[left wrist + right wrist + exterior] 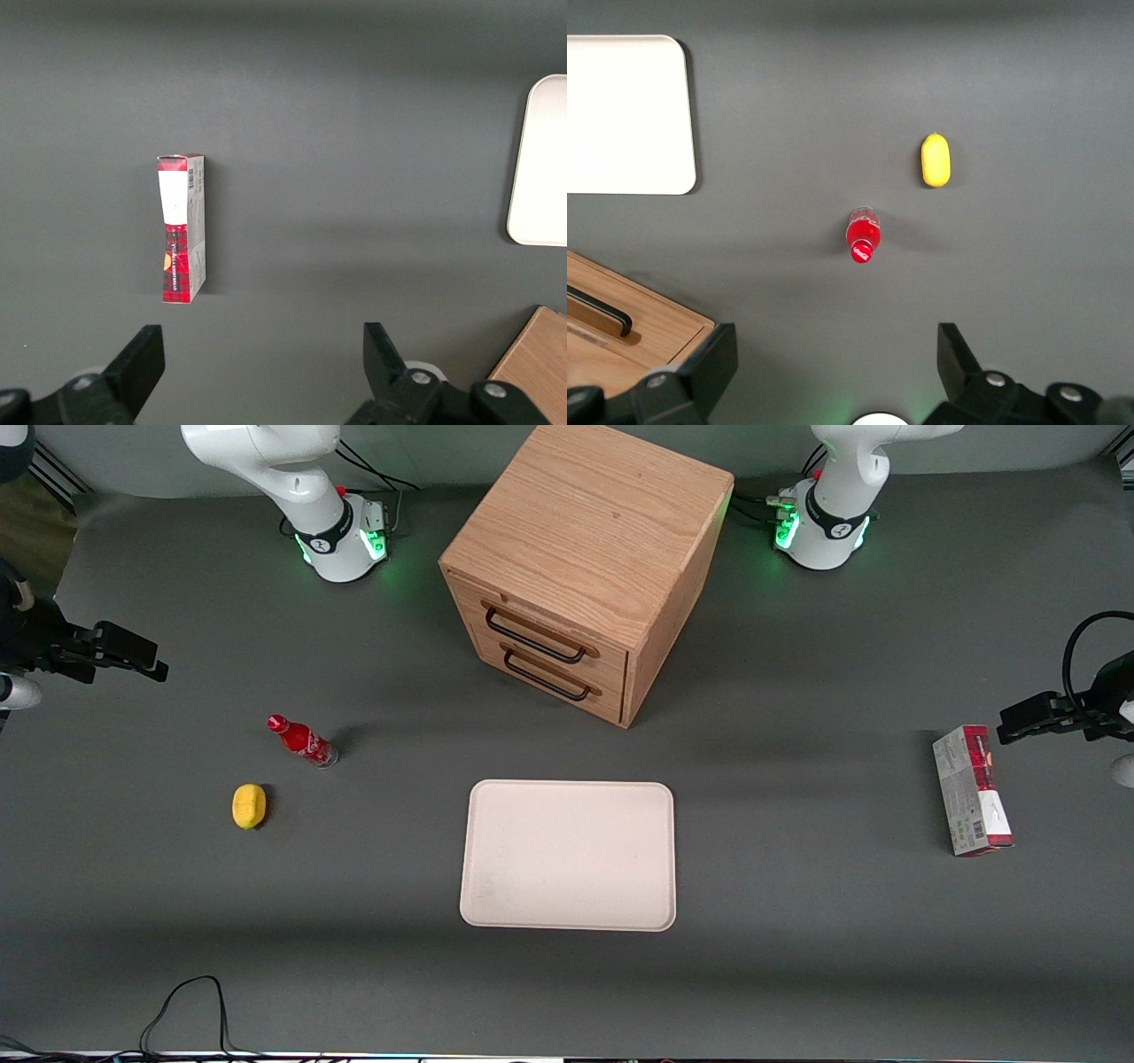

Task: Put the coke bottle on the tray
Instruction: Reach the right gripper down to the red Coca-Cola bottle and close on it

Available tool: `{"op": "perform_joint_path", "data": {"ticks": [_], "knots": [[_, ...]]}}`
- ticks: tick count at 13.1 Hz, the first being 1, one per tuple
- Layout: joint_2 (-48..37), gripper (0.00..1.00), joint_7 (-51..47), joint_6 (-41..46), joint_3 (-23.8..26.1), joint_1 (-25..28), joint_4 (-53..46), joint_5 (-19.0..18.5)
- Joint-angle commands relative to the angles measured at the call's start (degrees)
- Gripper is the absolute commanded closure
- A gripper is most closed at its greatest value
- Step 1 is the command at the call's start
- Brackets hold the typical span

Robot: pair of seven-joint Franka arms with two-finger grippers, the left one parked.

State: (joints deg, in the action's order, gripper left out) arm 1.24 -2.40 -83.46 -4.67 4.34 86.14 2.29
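The coke bottle [301, 741] [862, 235] is small and red with a red cap, and it stands upright on the grey table toward the working arm's end. The cream tray [567, 855] [625, 115] lies flat at the table's middle, in front of the cabinet's drawers, with nothing on it. My right gripper [146, 660] [835, 363] hangs open well above the table, at the working arm's end. It is apart from the bottle and a little farther from the front camera than it. Nothing sits between its fingers [713, 359].
A yellow lemon-like object [249, 806] [935, 160] lies beside the bottle, nearer the front camera. A wooden two-drawer cabinet [585, 558] [620, 328] stands farther back than the tray. A red-and-grey carton [972, 790] [182, 228] lies toward the parked arm's end.
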Motion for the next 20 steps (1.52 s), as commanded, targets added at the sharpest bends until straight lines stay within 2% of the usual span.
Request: {"op": "perform_joint_path", "data": {"ticks": [1, 4, 6, 10, 12, 16, 20], "knots": [[1.22, 0.00, -1.47, 1.28, 0.80, -0.56, -2.30, -0.71], [1.31, 0.00, -1.47, 1.46, 0.89, -0.30, -0.38, -0.71], [-0.08, 0.00, -1.38, -0.46, 0.80, -0.03, 5.84, -0.71], [-11.49, 0.00, -1.21, -20.55, 0.89, 0.05, 32.26, -0.80], [-12.66, 0.00, -0.85, -30.84, 0.89, 0.05, 41.35, -0.80], [-11.52, 0.00, -0.77, -49.30, 1.59, 0.14, 54.54, -0.80], [-7.31, 0.00, -0.42, -58.38, 1.77, 0.14, 57.38, -0.80]]}}
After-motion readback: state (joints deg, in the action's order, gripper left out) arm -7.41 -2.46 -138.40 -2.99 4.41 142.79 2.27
